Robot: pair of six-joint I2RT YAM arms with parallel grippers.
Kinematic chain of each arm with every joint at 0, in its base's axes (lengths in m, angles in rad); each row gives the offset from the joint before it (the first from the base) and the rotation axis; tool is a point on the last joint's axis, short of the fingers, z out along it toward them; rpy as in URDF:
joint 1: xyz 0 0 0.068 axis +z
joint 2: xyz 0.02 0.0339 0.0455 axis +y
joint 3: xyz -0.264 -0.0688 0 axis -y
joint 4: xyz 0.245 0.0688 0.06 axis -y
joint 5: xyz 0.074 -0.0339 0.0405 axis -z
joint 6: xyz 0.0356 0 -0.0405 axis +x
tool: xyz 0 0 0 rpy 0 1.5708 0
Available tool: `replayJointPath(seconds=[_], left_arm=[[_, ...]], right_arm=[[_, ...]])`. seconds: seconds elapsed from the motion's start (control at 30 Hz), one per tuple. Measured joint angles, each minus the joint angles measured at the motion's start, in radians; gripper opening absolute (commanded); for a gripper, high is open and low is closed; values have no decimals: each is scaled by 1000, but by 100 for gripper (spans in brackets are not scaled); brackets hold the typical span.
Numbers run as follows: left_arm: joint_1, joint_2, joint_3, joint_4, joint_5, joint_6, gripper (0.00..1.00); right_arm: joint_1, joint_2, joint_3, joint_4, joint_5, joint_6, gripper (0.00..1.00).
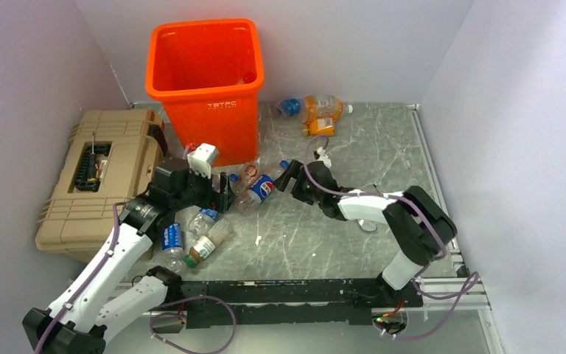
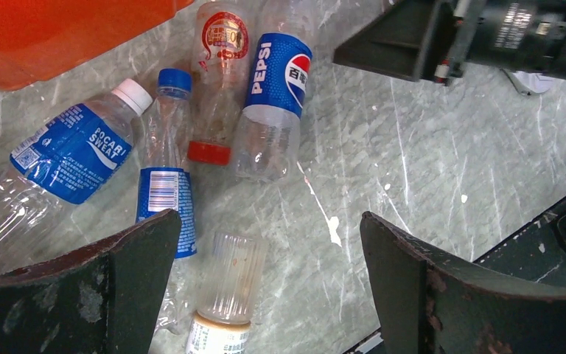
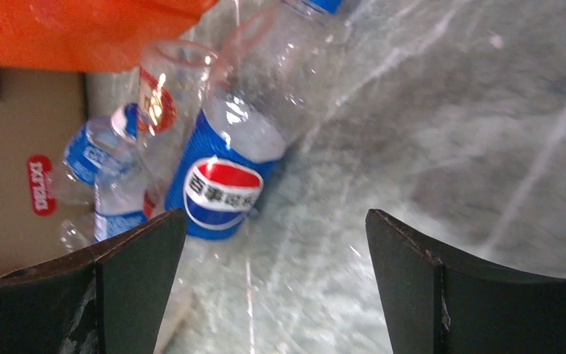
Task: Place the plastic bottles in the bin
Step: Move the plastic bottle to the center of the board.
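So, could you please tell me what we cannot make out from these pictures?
- Top view: the front wall of the bin hides most of its inside, so how many bottles lie in it is unknown. Its white lettering is too small to read.
- Left wrist view: the Pocari Sweat bottle is cut off by the left edge, its base unseen.
- Right wrist view: blur makes the labels behind the Pepsi bottle unreadable.

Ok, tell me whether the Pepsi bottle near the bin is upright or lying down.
Lying down: the Pepsi bottle rests on its side on the table, label facing up, outside the bin.
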Motion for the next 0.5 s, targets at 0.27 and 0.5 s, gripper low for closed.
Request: replayJointPath(seconds=[0.27, 0.5], left_arm=[[0, -17, 0, 0, -2, -12, 97], [0, -17, 0, 0, -2, -12, 97]], right_arm=[[0, 176, 98, 61, -23, 130, 95], [5, 220, 151, 55, -21, 174, 94]])
